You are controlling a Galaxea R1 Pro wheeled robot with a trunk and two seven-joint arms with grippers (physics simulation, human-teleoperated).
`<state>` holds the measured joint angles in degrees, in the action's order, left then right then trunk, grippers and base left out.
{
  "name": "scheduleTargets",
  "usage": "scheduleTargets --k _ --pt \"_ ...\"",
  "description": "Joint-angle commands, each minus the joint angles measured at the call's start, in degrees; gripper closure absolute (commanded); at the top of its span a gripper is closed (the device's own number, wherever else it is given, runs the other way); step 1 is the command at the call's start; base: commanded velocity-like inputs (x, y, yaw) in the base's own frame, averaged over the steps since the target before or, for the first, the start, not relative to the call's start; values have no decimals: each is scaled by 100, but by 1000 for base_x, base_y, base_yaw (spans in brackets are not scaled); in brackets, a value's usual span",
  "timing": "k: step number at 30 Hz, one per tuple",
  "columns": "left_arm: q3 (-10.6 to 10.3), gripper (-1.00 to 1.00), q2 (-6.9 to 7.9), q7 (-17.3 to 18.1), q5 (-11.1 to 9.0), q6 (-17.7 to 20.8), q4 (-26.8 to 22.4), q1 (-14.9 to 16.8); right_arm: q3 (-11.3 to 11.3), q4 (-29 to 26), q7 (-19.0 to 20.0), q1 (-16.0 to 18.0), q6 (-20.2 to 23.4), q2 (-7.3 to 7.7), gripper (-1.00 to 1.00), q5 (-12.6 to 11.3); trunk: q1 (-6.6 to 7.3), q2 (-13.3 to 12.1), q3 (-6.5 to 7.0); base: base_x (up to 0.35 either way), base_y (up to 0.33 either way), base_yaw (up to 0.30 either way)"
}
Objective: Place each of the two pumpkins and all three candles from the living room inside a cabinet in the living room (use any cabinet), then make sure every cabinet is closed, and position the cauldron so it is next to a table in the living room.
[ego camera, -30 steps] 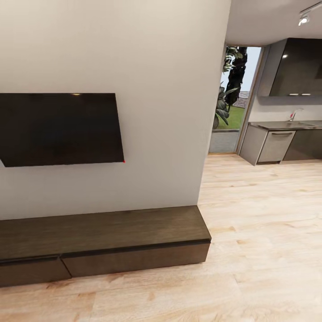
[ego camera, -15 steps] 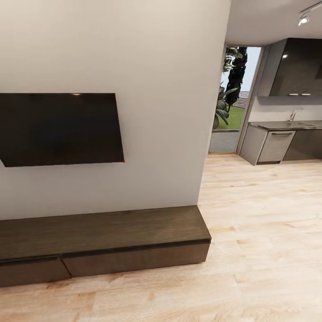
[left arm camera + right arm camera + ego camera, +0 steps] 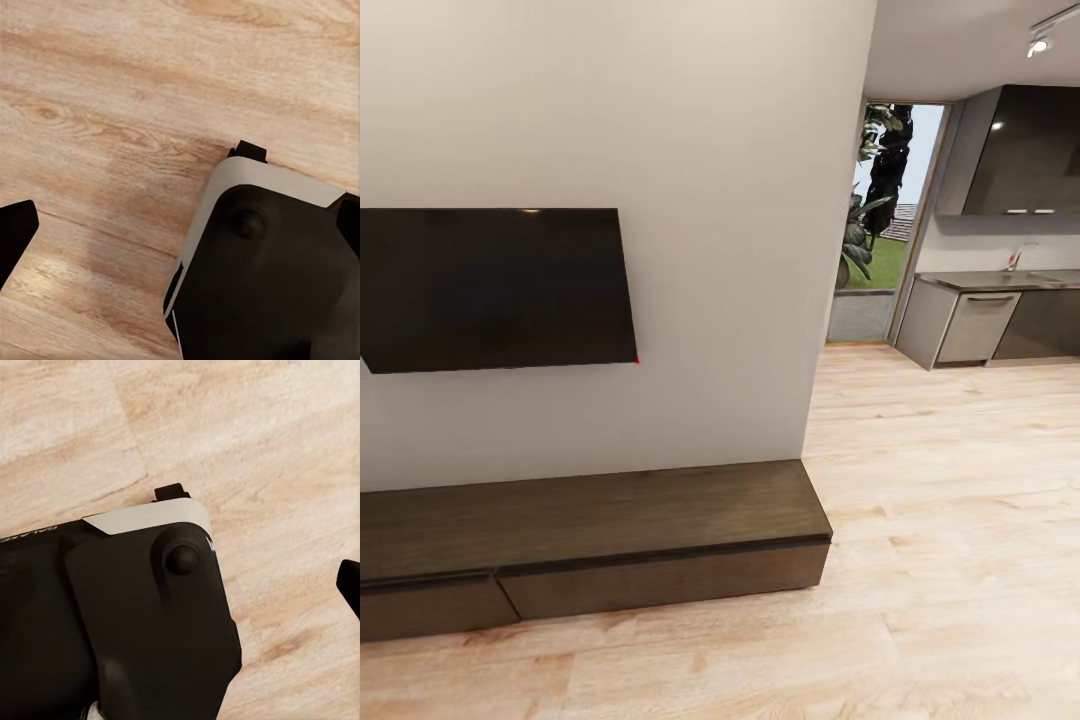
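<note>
Cabinet (image 3: 610, 540): the long, low dark-brown unit stands against the white wall (image 3: 730, 250), at 7 o'clock in the head view. Its two visible drawer fronts are flush and shut, and its top is bare.

Television (image 3: 495, 288): a black screen hangs on the wall, straight above the cabinet.

Kitchen: at 2 o'clock in the head view, well apart from the cabinet, are grey cupboards (image 3: 975, 325), a steel surface (image 3: 1000, 280) with a tap, and a dark upper cupboard (image 3: 1025, 150). A glass door (image 3: 880, 220) with plants behind it is just beside them.

Floor (image 3: 940, 520): light wood planks, from the cabinet to the kitchen.

Left end effector (image 3: 180, 232): the left wrist view looks down on the plank floor and on a black and white part of the robot's body (image 3: 270, 270). Two dark fingertips (image 3: 15, 232) show at opposite edges, so the fingers stand wide apart and hold nothing.

Right end effector: the right wrist view shows the floor and the robot's body (image 3: 135, 615). One dark fingertip (image 3: 349, 581) shows at an edge; how wide the fingers stand I cannot tell.

Cabinet against end effectors: the pictures do not put them together, so their relation I cannot tell.
</note>
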<state>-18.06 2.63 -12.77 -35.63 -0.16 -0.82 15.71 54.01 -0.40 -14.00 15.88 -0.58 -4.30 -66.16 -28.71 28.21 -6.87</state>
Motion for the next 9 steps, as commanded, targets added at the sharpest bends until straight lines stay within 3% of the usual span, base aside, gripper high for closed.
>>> scheduleTargets --k 1,9 --pt "-48 -100 0 -19 -49 -1 -6 2 48 -4 -24 3 -5 -1 -100 -57 -2 10 -11 0 0 0" --pt "-48 -100 0 -16 -49 -1 -6 2 48 -4 -24 3 -4 -1 -100 -55 -2 10 -11 0 0 0"
